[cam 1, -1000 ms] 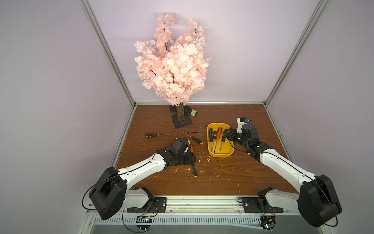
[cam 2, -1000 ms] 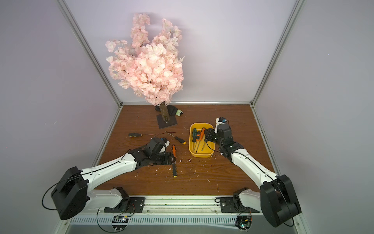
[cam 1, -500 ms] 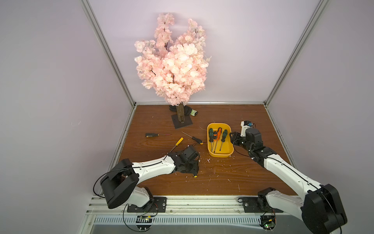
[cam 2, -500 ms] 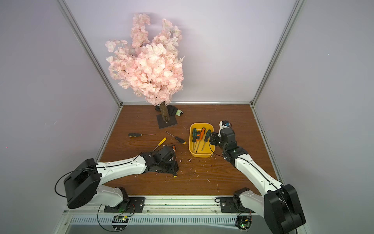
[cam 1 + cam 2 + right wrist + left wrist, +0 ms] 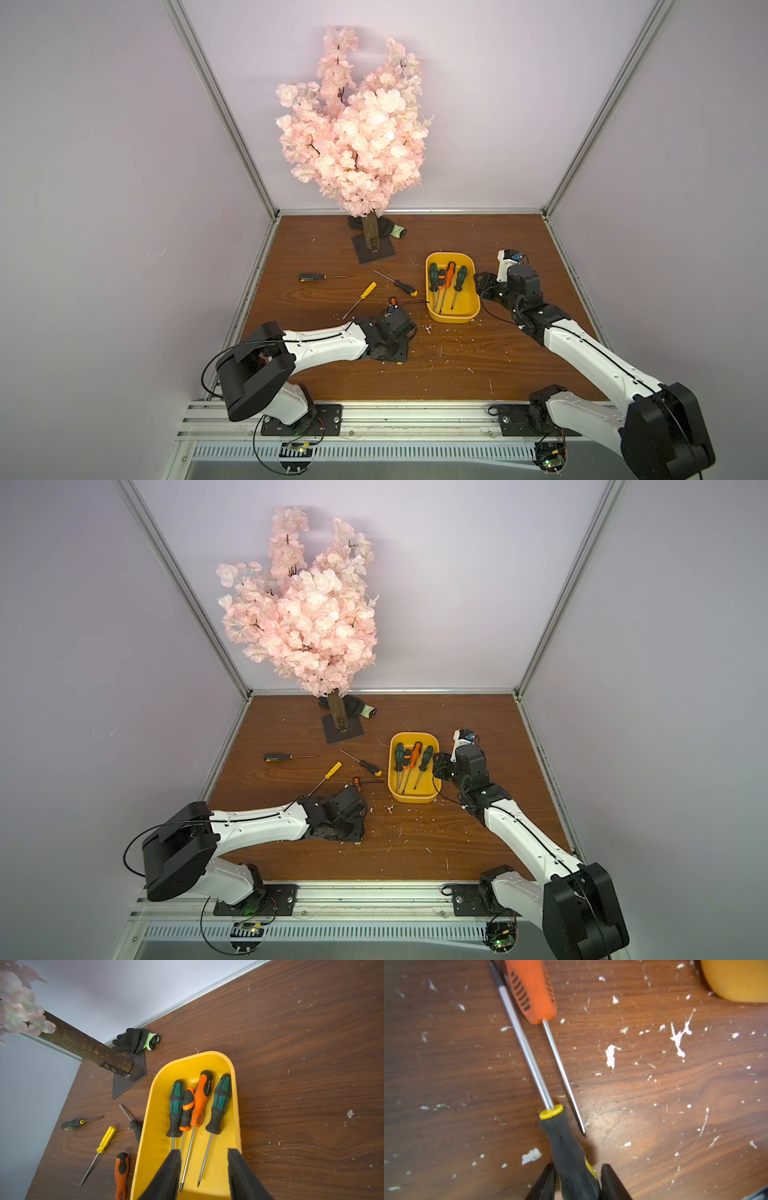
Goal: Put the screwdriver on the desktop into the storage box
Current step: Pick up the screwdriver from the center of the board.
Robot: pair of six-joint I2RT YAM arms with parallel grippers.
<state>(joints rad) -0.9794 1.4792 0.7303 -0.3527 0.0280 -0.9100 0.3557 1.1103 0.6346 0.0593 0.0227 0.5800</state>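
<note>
Left gripper (image 5: 578, 1167): jaws straddle the black-and-yellow screwdriver (image 5: 560, 1136) handle, one finger touching; firm grip unclear.
Position: it lies on the desktop (image 5: 654, 1095).
Right gripper (image 5: 204, 1153): spread, empty, over the storage box (image 5: 155, 1126).
Writing: the boxed orange screwdriver (image 5: 202, 1097) print is unreadable.

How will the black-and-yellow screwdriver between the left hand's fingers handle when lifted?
Probably stiff: the black-and-yellow screwdriver has a metal shaft. Its textured handle likely resists slipping. If gripped this far back by the left hand, it may tip shaft-down.
</note>
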